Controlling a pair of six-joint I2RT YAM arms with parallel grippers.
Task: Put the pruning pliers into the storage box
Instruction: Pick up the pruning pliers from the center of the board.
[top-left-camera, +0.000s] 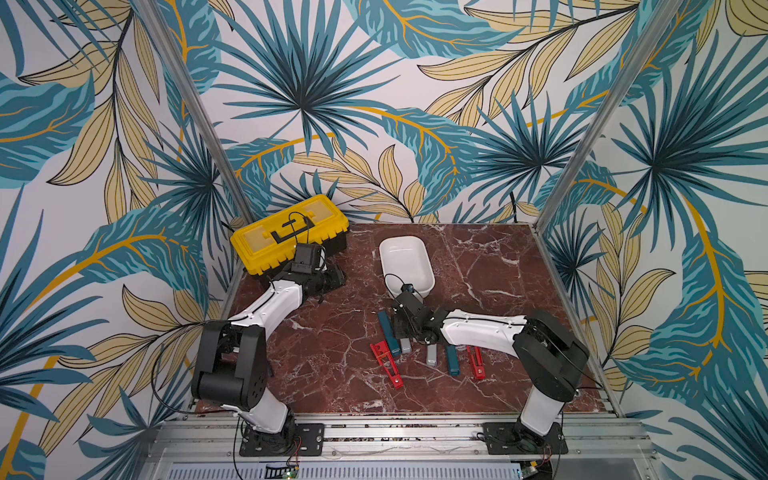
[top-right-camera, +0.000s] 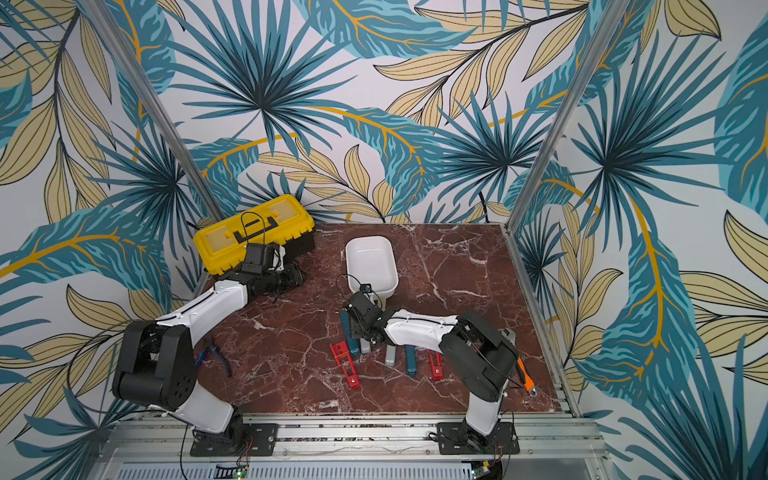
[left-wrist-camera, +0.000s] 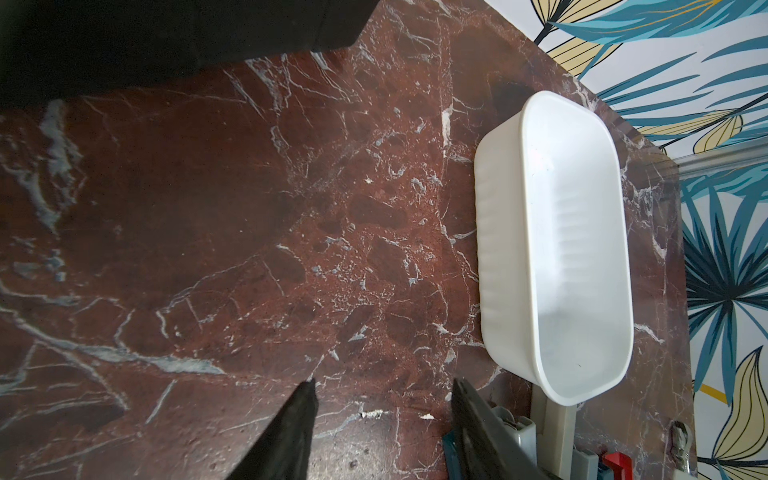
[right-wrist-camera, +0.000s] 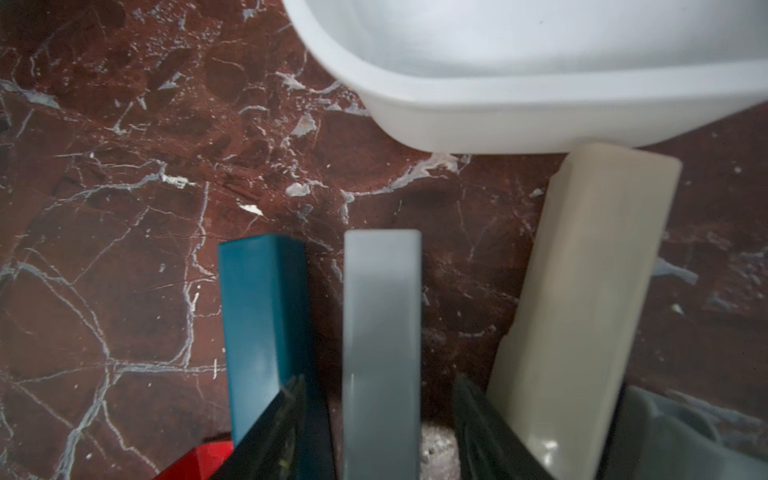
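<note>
My right pincer (right-wrist-camera: 378, 384), unclenched, straddles grey pruning pliers (right-wrist-camera: 380, 299) near the storage box (right-wrist-camera: 540, 95) rim; my left pincer (left-wrist-camera: 382, 384) gapes over open bench (left-wrist-camera: 208, 208) beside that box.

arms (top-left-camera: 286, 297): white shells; joints (top-left-camera: 232, 365): black housings; bases (top-left-camera: 311, 440): black screwed plates

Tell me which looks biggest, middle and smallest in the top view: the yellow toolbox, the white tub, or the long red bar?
In a top view, largest to smallest:
1. yellow toolbox
2. white tub
3. red bar
The differences are plain, so none tie.
</note>
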